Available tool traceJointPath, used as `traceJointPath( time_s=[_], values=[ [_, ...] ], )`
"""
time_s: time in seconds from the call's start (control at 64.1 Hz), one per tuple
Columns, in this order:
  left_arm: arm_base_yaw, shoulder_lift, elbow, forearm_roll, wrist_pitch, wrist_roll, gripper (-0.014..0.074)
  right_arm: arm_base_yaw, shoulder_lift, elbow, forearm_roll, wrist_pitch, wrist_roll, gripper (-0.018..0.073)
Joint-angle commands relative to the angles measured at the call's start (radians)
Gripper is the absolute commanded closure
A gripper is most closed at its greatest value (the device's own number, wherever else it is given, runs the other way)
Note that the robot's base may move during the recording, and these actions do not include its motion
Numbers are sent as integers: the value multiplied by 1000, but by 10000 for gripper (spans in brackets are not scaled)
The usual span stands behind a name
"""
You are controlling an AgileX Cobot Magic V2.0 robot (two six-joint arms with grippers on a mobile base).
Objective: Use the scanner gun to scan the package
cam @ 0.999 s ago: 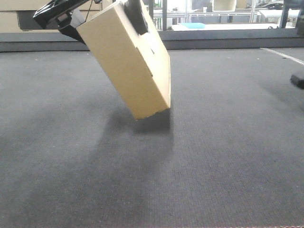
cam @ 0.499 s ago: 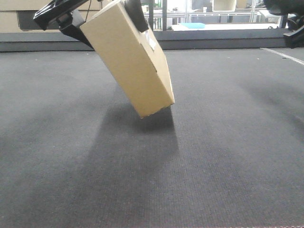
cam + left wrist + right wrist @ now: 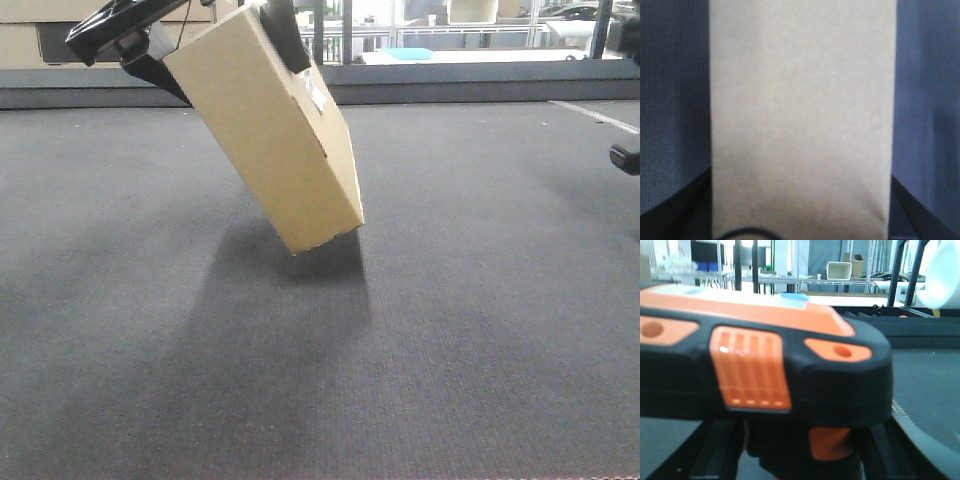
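Note:
The package (image 3: 270, 135), a tan cardboard box, hangs tilted at the upper left, its low corner close to the grey mat. A small white label (image 3: 318, 95) shows on its right face. My left gripper (image 3: 235, 65) is shut on its upper end, with black fingers (image 3: 150, 65) on both sides. In the left wrist view the package (image 3: 800, 115) fills the space between the dark fingers (image 3: 670, 212). The scanner gun (image 3: 765, 370), black and orange, sits sideways in my right gripper (image 3: 800, 455), which is shut on it. A dark part of that arm (image 3: 627, 157) pokes in at the right edge.
A dark grey mat (image 3: 420, 340) covers the whole work surface. A raised ledge (image 3: 480, 85) runs along its far side, with stacked cartons (image 3: 20, 40) behind at the left. A white line (image 3: 600, 118) crosses the far right corner.
The dark part at the right edge went from mid-height up to the top corner and is back down at mid-height. The package swayed slightly right and back, still held tilted.

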Motion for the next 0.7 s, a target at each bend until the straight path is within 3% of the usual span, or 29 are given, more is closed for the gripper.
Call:
traceJointPath(
  time_s=[0.0,0.172,0.374,0.686],
  values=[
    [3,-2,-2,-1,-12,1,707,-7,10,-7,1,-123,83,728],
    [3,-2,-2,-1,-12,1,707,-35,125,-7,-35,-204,234,728],
    [-1,-2,-2,-1,-12,1,707,-35,208,-10,-116,-204,236,728],
    [-1,-2,-2,2,-15,1,707,-35,215,-10,-118,-204,236,728]
  ],
)
